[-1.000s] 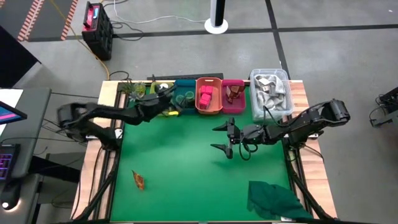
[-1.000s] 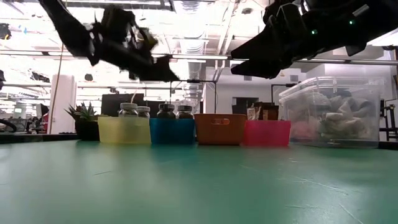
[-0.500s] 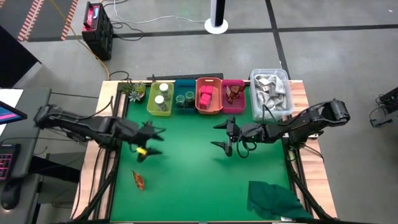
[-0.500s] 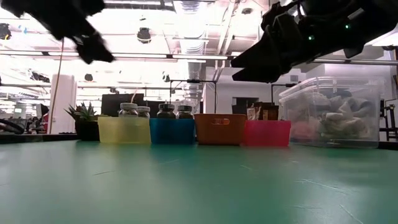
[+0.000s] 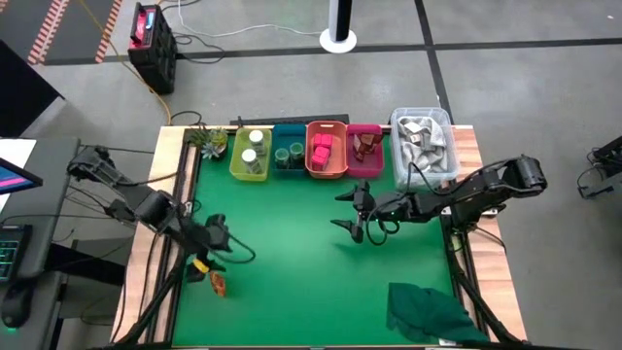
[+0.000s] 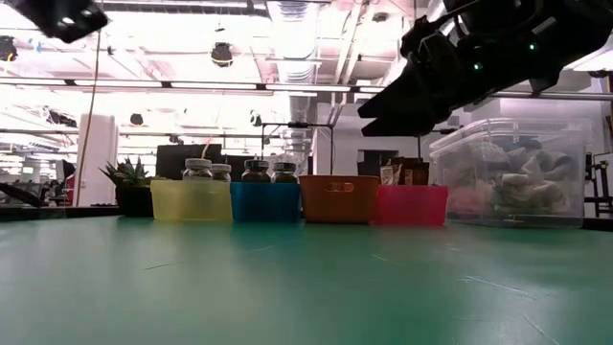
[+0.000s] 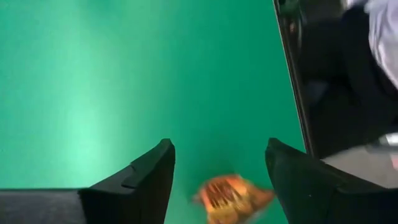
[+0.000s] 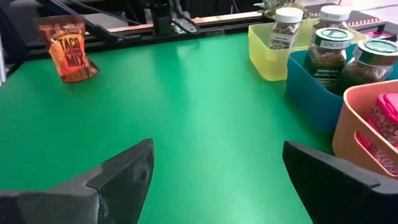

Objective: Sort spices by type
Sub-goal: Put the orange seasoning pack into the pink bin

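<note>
At the lower left of the high view I see my left gripper, fingers apart and holding nothing, just above the orange taco-mix packet on the green mat, while at centre right my right gripper hovers wide open.

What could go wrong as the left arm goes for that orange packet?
The taco mix packet stands close to the mat's left edge, so a nudge from the open left gripper could push it off. It stands upright below the fingers, so they may close over it and miss.
</note>
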Robot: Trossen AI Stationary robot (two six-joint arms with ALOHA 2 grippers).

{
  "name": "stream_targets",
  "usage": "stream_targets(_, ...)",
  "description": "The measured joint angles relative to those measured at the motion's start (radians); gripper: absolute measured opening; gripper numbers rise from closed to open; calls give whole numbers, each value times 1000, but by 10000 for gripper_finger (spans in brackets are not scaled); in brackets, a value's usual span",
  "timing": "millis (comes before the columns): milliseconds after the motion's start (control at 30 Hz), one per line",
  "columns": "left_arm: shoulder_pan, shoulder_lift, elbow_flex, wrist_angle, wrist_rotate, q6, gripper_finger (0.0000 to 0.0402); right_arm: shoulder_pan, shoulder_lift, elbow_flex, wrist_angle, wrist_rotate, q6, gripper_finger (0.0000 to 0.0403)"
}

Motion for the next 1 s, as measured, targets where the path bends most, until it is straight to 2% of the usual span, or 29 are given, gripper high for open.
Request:
stream_targets(333,-188,161,21,-40,19,-154,195,-1,0,-22,14,0,7,379)
stream_targets(633,-269,258,30,-53,-10,-175,182,-3,0,-24,21,16,10,379)
stream_targets(800,-280,256,107,-101,-116,-194,182,-19,0,-25,30,17,23,379)
stream_targets(900,-280,255,169,-192,-136,-327,182,-26,0,-25,31,17,26,379)
stream_targets(1000,-280,255,192,-291,-173,-624,182,-25,0,-25,31,18,26,379)
